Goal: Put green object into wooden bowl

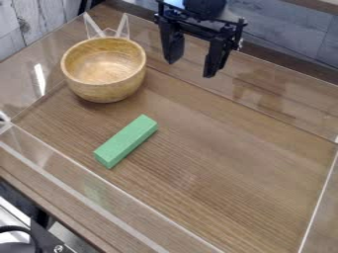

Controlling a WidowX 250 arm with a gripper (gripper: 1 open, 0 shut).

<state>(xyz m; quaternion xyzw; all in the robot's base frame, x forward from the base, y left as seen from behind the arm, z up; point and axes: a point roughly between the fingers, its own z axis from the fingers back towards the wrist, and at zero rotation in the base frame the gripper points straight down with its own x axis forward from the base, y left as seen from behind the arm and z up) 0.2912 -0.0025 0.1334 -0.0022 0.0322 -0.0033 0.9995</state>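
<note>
The wooden bowl [105,70] is seen as light tan wood, smooth, with a soft sheen inside. The green object [126,140] presents a matt, even surface. The tabletop [224,148] shows brown wood grain, bordered by clear glossy walls [40,158]. The gripper [195,57] appears matt black.

I read this as a lab test bench, not a home. My arm works over a wood-grain tabletop [224,128] fenced by low clear plastic walls [53,163] that form a shallow pen around the work area. Behind it I see a pale plank-patterned backdrop [40,20]. Dark cables [20,237] hang below the table's front corner, which suits a rigged-up experiment station.
</note>
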